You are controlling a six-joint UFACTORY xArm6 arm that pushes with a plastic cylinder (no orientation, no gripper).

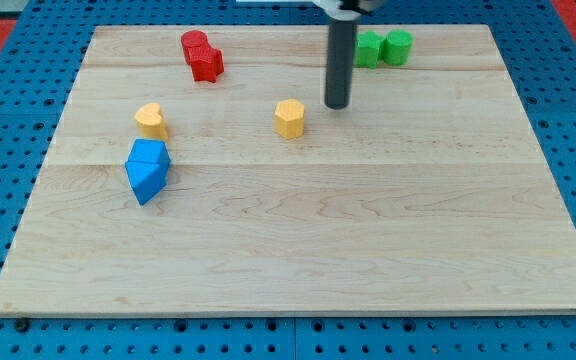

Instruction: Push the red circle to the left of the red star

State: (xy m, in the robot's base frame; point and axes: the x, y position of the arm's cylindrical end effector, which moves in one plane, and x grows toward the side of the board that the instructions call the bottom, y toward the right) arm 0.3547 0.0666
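The red circle (194,45) sits near the view's top left, touching the red star (208,64), which lies just below and to its right. My tip (337,105) is down on the board right of centre near the top, well to the right of both red blocks. It stands just right of the yellow hexagon (289,117) and below the green blocks.
A green star (368,48) and a green circle (399,46) sit together at the top right. A yellow heart (150,119) lies at the left, with two blue blocks (147,168) pressed together just below it. The wooden board (298,250) lies on a blue pegboard.
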